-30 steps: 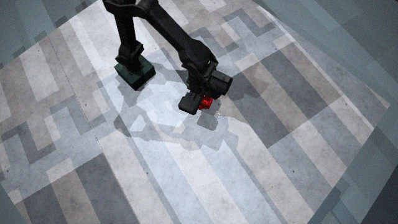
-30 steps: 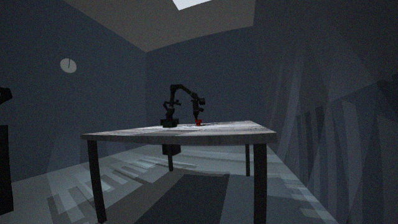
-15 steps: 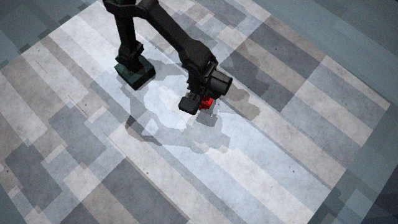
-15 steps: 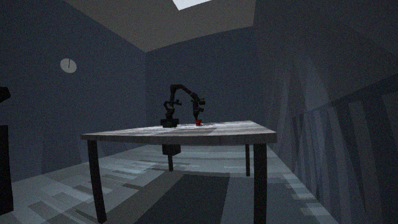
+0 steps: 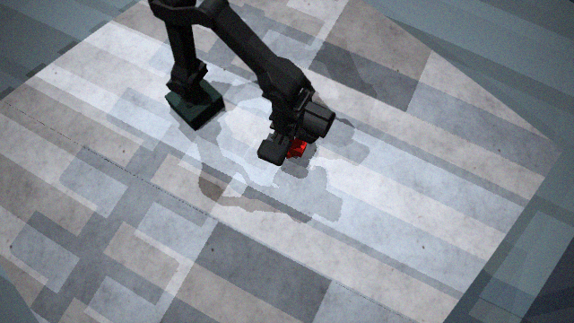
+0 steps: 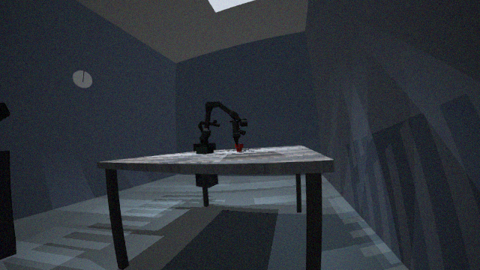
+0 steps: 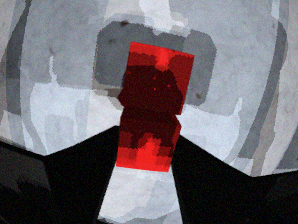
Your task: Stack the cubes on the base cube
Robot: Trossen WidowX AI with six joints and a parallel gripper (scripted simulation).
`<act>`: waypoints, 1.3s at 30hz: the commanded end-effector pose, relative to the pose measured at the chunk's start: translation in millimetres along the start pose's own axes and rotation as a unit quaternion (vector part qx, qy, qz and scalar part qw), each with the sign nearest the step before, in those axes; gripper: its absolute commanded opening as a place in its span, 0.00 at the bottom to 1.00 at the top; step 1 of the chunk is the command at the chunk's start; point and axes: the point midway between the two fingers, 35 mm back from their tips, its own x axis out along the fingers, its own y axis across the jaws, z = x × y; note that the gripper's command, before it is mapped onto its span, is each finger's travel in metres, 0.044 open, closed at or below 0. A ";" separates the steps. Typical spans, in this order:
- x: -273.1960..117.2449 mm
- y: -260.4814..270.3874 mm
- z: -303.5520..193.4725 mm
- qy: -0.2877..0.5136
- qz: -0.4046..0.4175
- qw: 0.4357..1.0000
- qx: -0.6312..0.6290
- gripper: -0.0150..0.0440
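Note:
My gripper [image 7: 147, 136] [image 6: 236, 142] points down, shut on the near loose red cube [image 7: 145, 156]. The other loose red cube [image 7: 161, 59] is just beyond it in the wrist view, outside the fingers. In the exterior view the red cubes [image 6: 239, 147] look wide at the top and narrower below, with the base cube underneath. Most of the base is hidden in the wrist view. All are the same red, so I cannot tell the gap between the upper cubes, nor whether the held cube touches the base. In the top view the arm hides part of the red cubes [image 5: 297, 148].
The cubes stand on the patterned table [image 5: 381, 224] [image 6: 262, 167], in front of the arm's dark base block [image 5: 195, 109] [image 6: 205, 148]. Patchy shadows of the arm fall around the cubes. A round clock [image 6: 82, 79] hangs on the wall.

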 end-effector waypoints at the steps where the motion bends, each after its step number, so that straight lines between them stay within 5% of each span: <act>1: 2.3 0.3 -1.5 0.004 0.001 1.000 -0.002 0.43; 4: 2.3 0.3 -1.5 0.004 0.001 1.000 -0.002 0.43; 8: 2.3 0.3 -1.5 0.004 0.001 1.000 -0.002 0.60; 39: -33.6 0.0 0.4 0.000 0.000 1.000 0.000 0.60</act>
